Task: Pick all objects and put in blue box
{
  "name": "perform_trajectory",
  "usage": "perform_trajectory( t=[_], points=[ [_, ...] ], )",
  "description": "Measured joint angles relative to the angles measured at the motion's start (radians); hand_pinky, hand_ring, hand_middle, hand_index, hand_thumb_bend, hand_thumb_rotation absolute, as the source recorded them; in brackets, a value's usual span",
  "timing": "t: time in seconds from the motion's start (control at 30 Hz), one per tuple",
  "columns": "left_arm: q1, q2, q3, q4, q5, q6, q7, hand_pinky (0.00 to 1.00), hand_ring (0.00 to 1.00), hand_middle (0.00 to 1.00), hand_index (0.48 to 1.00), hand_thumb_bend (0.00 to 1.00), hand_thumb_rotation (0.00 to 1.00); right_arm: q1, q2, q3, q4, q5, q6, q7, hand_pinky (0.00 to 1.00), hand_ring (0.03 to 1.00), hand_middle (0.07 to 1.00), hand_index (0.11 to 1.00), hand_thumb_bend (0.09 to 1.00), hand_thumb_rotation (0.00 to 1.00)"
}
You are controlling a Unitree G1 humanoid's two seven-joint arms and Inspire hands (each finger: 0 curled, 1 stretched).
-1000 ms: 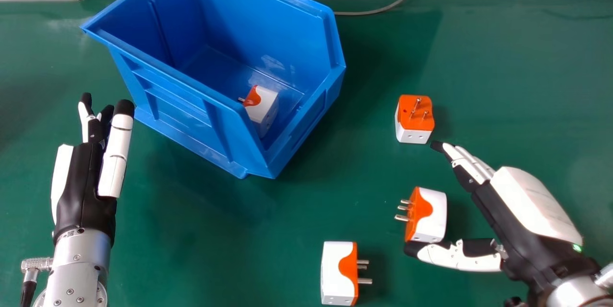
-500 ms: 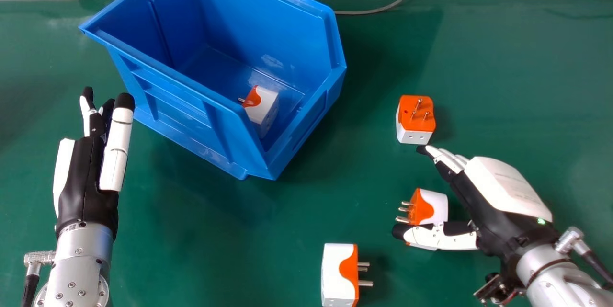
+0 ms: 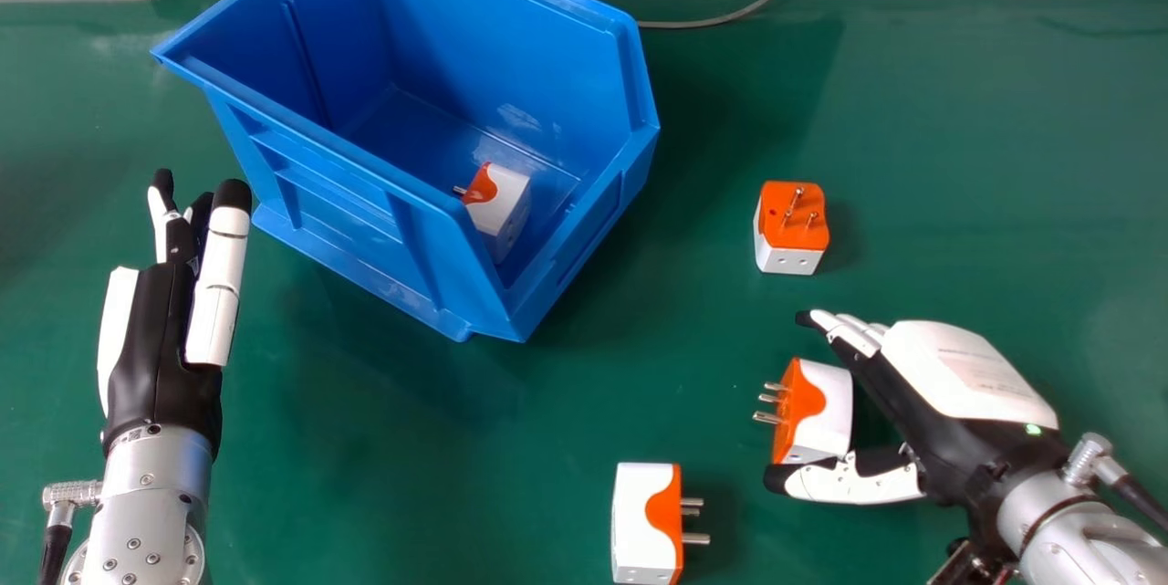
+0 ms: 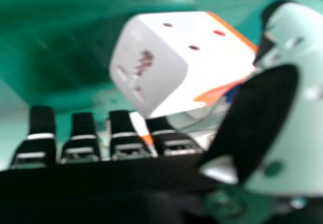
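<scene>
Plug adapter [image 3: 825,412], lower right: pickup step, apparently pre-grasp.
Right hand [image 3: 969,373] spread around it, gripping nothing; next should close, then lift.

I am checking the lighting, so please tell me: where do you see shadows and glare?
Head view: soft shadows on the green table right of the blue box and the far adapter, pale glare inside the box; right hand view: the close adapter shows one bright face, one greyer.
</scene>
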Motion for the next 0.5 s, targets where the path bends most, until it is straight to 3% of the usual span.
perform_trajectory(
  t=[0.5],
  points=[
    [0.001, 0.001, 0.0, -0.01, 0.003, 0.001, 0.004, 1.0, 1.0, 0.98, 0.98, 0.57, 1.0, -0.077, -0.007, 0.056, 0.052, -0.052, 0.02, 0.001, 0.84, 0.928, 0.94, 0.925, 0.481, 0.5]
  ],
)
